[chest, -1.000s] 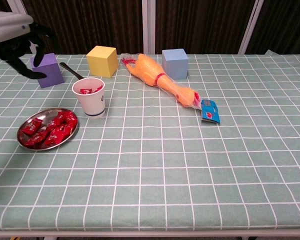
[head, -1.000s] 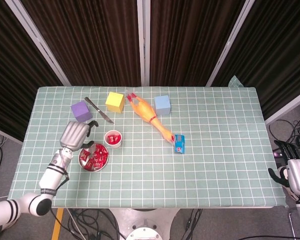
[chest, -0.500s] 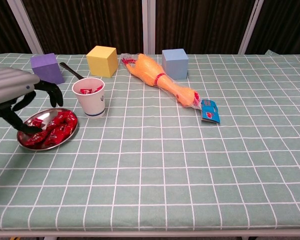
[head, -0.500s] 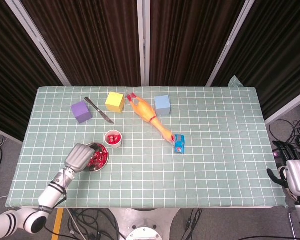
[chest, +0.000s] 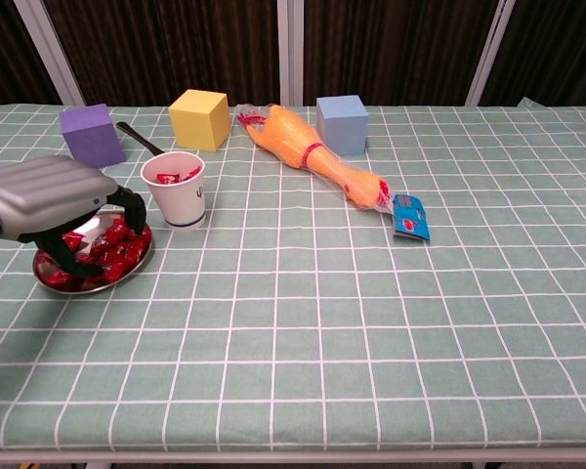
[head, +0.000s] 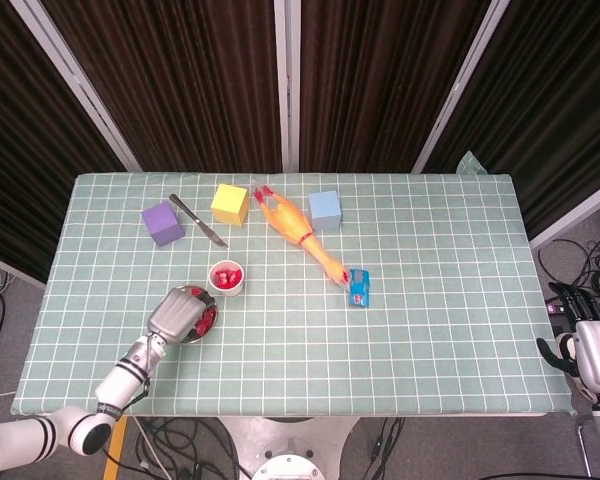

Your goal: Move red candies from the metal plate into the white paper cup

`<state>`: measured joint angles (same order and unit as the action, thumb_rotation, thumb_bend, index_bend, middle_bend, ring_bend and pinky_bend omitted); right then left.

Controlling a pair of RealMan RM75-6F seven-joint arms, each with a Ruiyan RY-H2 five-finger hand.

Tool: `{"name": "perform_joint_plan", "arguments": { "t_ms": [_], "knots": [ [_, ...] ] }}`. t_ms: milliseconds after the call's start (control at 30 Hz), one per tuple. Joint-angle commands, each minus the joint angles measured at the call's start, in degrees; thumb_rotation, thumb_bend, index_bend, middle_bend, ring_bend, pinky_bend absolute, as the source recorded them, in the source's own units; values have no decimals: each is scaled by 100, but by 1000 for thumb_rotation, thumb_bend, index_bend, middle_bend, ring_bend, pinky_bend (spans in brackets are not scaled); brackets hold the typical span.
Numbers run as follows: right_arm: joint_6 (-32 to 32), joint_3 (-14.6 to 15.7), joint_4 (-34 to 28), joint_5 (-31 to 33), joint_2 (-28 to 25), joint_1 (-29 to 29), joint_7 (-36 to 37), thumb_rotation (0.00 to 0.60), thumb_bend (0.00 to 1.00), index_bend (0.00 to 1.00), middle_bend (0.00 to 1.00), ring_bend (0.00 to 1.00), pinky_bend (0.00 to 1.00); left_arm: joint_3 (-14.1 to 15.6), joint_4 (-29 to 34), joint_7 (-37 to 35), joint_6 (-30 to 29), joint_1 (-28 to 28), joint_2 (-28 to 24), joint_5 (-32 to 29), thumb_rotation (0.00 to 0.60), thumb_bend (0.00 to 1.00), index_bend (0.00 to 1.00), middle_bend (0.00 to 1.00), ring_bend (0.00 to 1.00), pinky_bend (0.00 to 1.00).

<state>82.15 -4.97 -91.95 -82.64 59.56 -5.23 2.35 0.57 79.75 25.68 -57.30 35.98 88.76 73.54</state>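
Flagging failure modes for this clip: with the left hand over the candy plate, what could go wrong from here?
The left hand covers much of the metal plate, so its fingers might nudge the plate or scoop several red candies at once and spill some. The white paper cup stands right beside the plate and looks light; the hand could tip it on the way up. The head view hides the grasp.

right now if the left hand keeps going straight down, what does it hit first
Most likely the red candies heaped in the round metal plate: the left hand hangs over them, fingers curled downward. Contact can't be judged.
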Motion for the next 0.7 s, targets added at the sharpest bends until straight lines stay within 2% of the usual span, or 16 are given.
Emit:
{"name": "perform_joint_plan", "arguments": {
  "t_ms": [33, 433, 700],
  "knots": [
    [-2, -1, -2, 1, -1, -1, -4, 600, 214, 111, 140, 130, 420, 25, -43, 106, 49, -23, 29, -61, 600, 221, 443, 441, 782, 1000],
    [-6, 0, -45, -11, 0, -11, -54, 600, 214, 111, 140, 130, 420, 4, -146, 176, 123, -73, 102, -113, 600, 224, 479, 446, 793, 1000],
    [-19, -6, -49, 9, -7, -15, -58, 600, 214, 111, 140, 130, 420, -25, -443, 8, 164, -100, 243, -68, 600, 254, 543, 509, 824, 1000]
  ]
}}
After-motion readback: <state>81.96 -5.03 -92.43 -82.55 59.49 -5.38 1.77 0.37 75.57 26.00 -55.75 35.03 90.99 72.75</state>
